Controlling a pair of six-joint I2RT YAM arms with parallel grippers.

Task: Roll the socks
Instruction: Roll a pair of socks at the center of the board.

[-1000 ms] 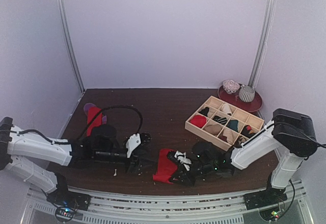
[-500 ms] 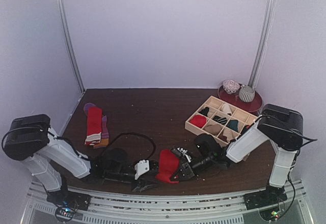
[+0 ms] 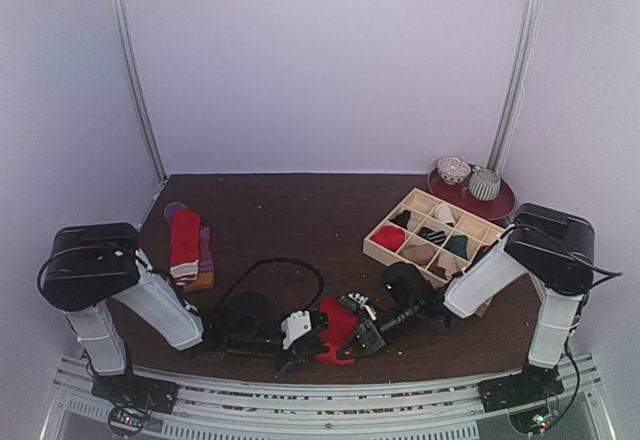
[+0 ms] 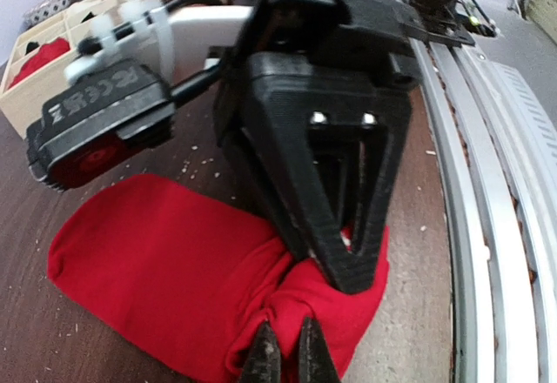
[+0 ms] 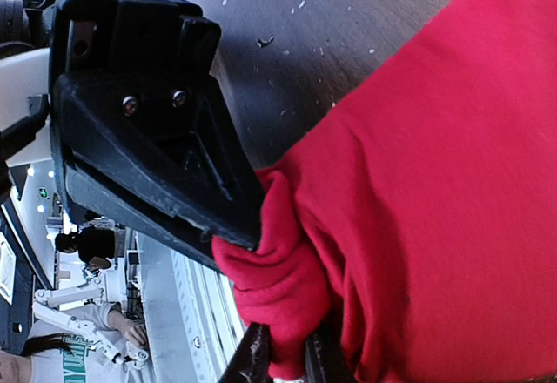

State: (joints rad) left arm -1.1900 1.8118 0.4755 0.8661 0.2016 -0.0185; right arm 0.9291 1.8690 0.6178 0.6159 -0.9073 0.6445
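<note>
A sock (image 3: 338, 322) is being pinched at the near middle of the surface (image 3: 300, 215), between the two arms. It is being gripped from the left by the left gripper (image 3: 316, 338) and from the right by the right gripper (image 3: 354, 340), both sets of fingers being closed on one bunched fold. A pile of socks (image 3: 187, 245) is lying well apart at the far left. A grid tray (image 3: 398, 254) is standing to the right, with small items lodged in its compartments. Just behind it, two bowls (image 3: 453, 169) are being borne by a plate (image 3: 503, 207).
</note>
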